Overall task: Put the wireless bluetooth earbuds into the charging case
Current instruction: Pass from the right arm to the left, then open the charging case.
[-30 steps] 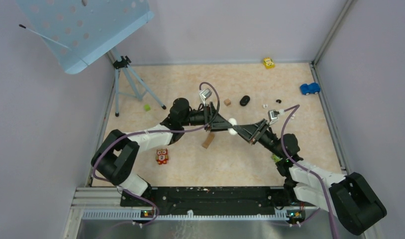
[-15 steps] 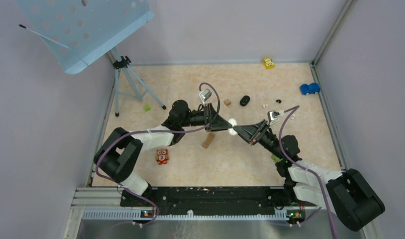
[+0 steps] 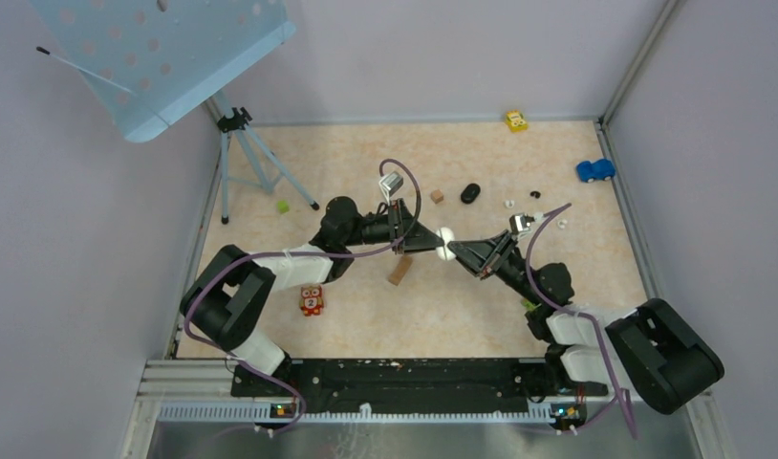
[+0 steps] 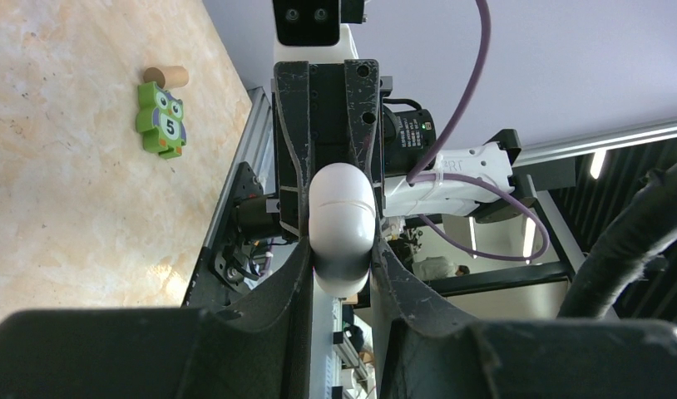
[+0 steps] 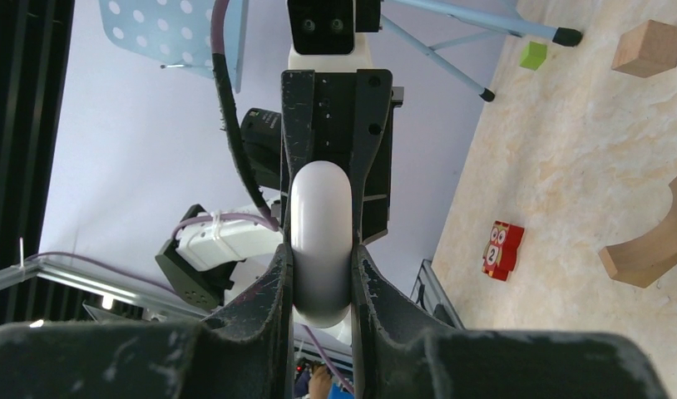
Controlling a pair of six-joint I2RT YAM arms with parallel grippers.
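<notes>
The white charging case [image 3: 445, 242] hangs in the air above the middle of the table, closed, with both grippers clamped on it from opposite sides. My left gripper [image 3: 439, 239] is shut on its left end; in the left wrist view the case [image 4: 342, 224] fills the gap of my left gripper [image 4: 342, 253]. My right gripper [image 3: 453, 249] is shut on the other end; in the right wrist view the case [image 5: 320, 237] sits in my right gripper [image 5: 320, 262]. Tiny white earbuds [image 3: 509, 203] [image 3: 562, 224] and a black one [image 3: 535, 194] lie on the table at the back right.
A black oval object [image 3: 470, 193] and a small wooden block [image 3: 437, 196] lie behind the grippers. A wooden arch block [image 3: 400, 270] lies under the left arm, a red owl block [image 3: 312, 300] nearer. A tripod [image 3: 251, 158], green cube [image 3: 283, 206], blue car [image 3: 594, 170] and yellow car [image 3: 516, 120] stand around.
Both arms have shifted slightly, the left forearm drawing a little left and the right elbow moving in. The case stays gripped between both grippers at about the same spot.
</notes>
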